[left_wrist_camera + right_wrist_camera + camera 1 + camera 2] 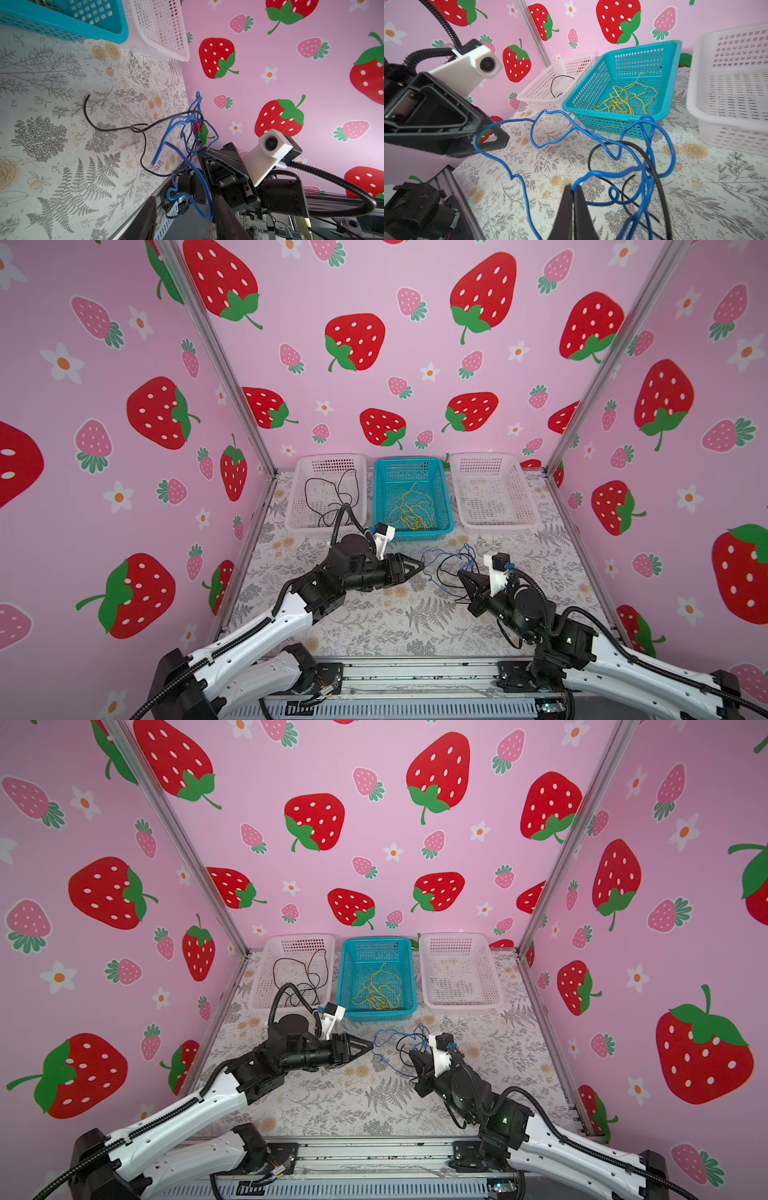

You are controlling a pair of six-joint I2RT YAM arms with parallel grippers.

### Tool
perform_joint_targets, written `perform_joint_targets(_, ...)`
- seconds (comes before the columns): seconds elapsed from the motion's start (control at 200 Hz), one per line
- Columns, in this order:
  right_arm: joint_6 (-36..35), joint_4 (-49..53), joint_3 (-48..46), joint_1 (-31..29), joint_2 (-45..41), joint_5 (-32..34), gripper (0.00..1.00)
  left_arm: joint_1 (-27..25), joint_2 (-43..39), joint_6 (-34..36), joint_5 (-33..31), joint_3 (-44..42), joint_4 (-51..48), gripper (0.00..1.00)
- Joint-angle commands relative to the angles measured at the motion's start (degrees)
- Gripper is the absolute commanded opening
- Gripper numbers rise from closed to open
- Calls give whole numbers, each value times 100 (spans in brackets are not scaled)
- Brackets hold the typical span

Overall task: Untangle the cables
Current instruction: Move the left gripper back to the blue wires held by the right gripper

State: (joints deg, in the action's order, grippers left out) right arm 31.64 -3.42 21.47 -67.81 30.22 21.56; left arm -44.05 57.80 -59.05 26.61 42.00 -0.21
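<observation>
The left hand point(419, 566) is held nearly level on an outstretched arm. Its tips are aimed across at the right hand point(460, 571), which is angled up toward it from the opposite side. The two sets of tips are near each other but apart.

In the left wrist view the left hand's fingers point(224, 216) are seen spread. A strand of the blue cable point(649, 133) passes between them and is not pinched. The right hand is pressed together on the same blue cable, which is seen emerging at its tips in the right wrist view. Between the two hands the blue cable is hung in loose loops above the surface point(374, 626). A black cable point(85, 108) is threaded through those loops, and its free end is hung in the air ahead of the left hand.

Beyond the hands three baskets are lined along the back wall:
- Past the left hand is a white basket point(293, 497) holding a second black cable point(307, 489).
- Beyond the gap between the tips is a teal basket point(380, 497) holding the yellow cable point(409, 510).
- Past the right hand is a further white basket point(484, 456).

Bare surface is left behind both hands as far as the metal front rail point(415, 672). The outer side of each arm is closed in by the pink walls point(124, 489).
</observation>
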Motion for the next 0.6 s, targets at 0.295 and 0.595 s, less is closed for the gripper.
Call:
perform_joint_targets(0.295, 38, -189, -91, 22, -16, -14, 0, -462, 100, 227, -549, 493, -299, 43)
perform_joint_targets(0.595, 37, -225, -83, 18, 26, -51, 0, -847, 395, 1002, -1522, 1355, -1665, 29)
